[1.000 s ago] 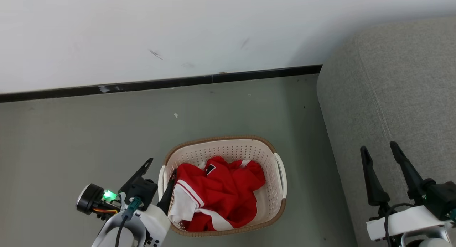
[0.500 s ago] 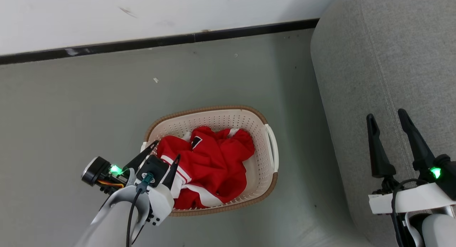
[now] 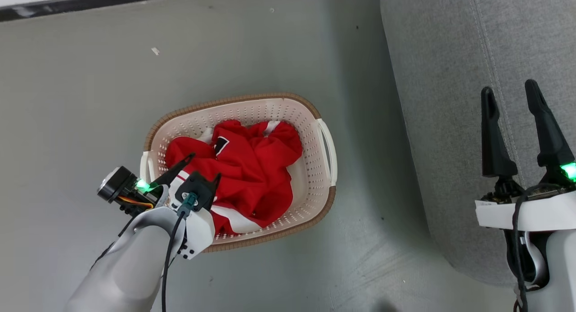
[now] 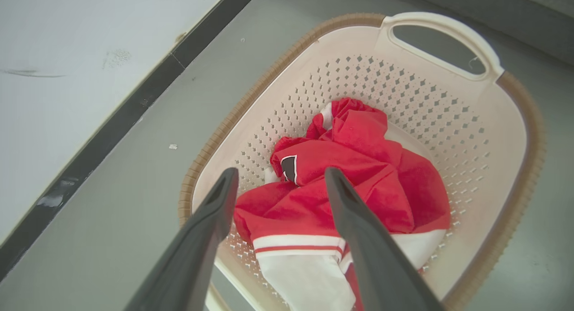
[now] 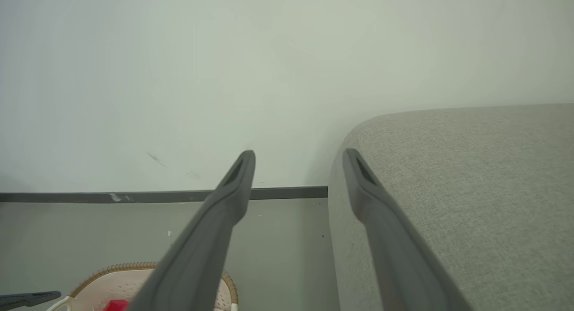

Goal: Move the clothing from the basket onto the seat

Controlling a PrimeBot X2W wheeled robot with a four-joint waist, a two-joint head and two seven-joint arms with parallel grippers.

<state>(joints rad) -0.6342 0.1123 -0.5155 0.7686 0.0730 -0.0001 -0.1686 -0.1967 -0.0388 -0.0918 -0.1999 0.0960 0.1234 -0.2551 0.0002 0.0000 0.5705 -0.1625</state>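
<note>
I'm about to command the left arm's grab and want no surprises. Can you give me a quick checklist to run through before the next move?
1. Left gripper open: ok, jaws spread wide, nothing held.
2. Left gripper lined up on the clothing: ok, its fingers straddle a red fold.
3. Fingers touching the fabric: cannot tell, their height above it is unclear.
4. Clothing inside the basket: ok, nothing hangs over the rim.
5. Right gripper out of the way: ok, open over the seat, holding nothing.
6. Seat next to the basket: ok, on the basket's right, apart from it.
</note>
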